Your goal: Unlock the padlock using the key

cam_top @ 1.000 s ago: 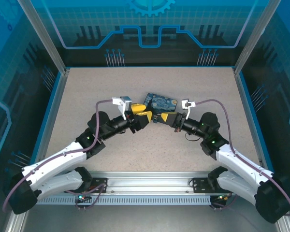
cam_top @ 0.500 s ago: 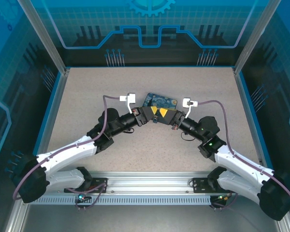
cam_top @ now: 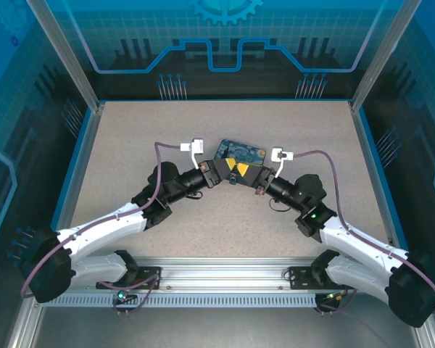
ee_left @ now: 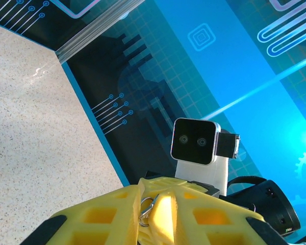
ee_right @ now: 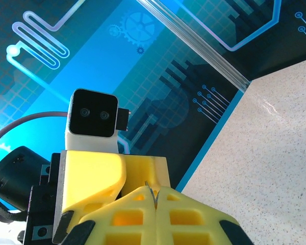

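**Padlock by the tin, key in the right gripper with the left closing on it, at mid-table**

Item 1: padlock (ee_left: 144,206). Small metal lock. It is at the tin's front edge, in neither gripper. The thin bright loop between the yellow fingers of the left gripper (ee_left: 152,217) is the key's ring. The fingers are drawn in close around the loop. It does not appear to be pinched yet, though the view is too tight to be sure.

Item 2: key (ee_right: 153,196). A dark sliver standing up from the seam of the right gripper (ee_right: 155,206), whose fingers are clamped together on it.

Location: in the top view both grippers meet tip to tip above the table (cam_top: 130,145), just in front of the blue-and-yellow tin (cam_top: 241,150).

Handling, as judged: both pieces are light, rigid, smooth metal, not fragile but slippery. The padlock would likely swing if held by the shackle alone. It is better taken across the flat sides of its body, with the keyhole end left bare and facing the other arm. The key is thin enough to twist between the pads. It is best gripped by its broad head, with the blade left free. A slight misalignment at the keyhole could lever it out.
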You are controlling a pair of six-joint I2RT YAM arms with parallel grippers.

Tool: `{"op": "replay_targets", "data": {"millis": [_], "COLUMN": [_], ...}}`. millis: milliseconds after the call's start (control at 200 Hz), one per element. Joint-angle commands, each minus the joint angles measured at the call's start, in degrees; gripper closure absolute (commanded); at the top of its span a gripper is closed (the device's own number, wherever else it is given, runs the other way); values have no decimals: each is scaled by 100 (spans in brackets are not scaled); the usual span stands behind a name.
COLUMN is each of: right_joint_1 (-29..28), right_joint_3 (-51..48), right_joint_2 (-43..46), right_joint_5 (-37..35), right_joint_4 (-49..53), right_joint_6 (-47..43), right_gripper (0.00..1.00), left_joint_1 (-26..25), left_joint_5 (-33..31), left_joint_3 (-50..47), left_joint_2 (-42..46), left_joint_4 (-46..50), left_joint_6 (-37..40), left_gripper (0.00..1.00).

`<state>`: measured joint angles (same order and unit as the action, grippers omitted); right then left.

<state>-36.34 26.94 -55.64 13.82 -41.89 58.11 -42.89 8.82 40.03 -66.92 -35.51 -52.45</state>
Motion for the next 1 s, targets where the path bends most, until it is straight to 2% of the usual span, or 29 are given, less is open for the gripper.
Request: {"op": "replay_targets", "data": {"millis": [0, 125, 200, 335, 420, 485, 565, 685, 795, 890, 996], "right_joint_1": [-110, -137, -153, -160, -148, -78, 133, 697, 1146, 1225, 1178], "right_joint_3": [148, 171, 179, 180, 171, 171, 133, 54, 15, 110, 427], "right_joint_2": [-43, -79, -112, -132, -19, 166, 447, 859, 1057, 1108, 1009], "right_joint_5": [-82, -109, -118, -126, -124, -8, 356, 1381, 2451, 3033, 3442], "right_joint_4": [-275, -285, -285, -246, -8, 332, 782, 1390, 1657, 1696, 1855], "right_joint_6": [17, -1, 0, -14, -153, -370, -693, -1229, -1680, -2030, -2393], "right_gripper": [100, 100, 100, 100, 97, 92, 77, 53, 39, 32, 32], "left_joint_1": [25, 27, 27, 27, 27, 44, 67, 112, 118, 128, 127], "left_joint_5": [95, 120, 124, 90, 41, -1, 50, 371, 793, 1178, 1574], "left_joint_3": [203, 220, 225, 216, 234, 284, 405, 813, 1420, 1856, 2224], "left_joint_2": [-76, -112, -121, -85, 28, 185, 391, 606, 647, 604, 502], "left_joint_4": [-179, -175, -175, -143, 56, 369, 901, 2041, 3342, 4180, 4841], "left_joint_6": [41, 38, 41, 106, 328, 647, 1170, 2171, 3176, 3818, 4344], "left_gripper": [77, 78, 83, 100, 100, 100, 100, 100, 100, 100, 100]}}
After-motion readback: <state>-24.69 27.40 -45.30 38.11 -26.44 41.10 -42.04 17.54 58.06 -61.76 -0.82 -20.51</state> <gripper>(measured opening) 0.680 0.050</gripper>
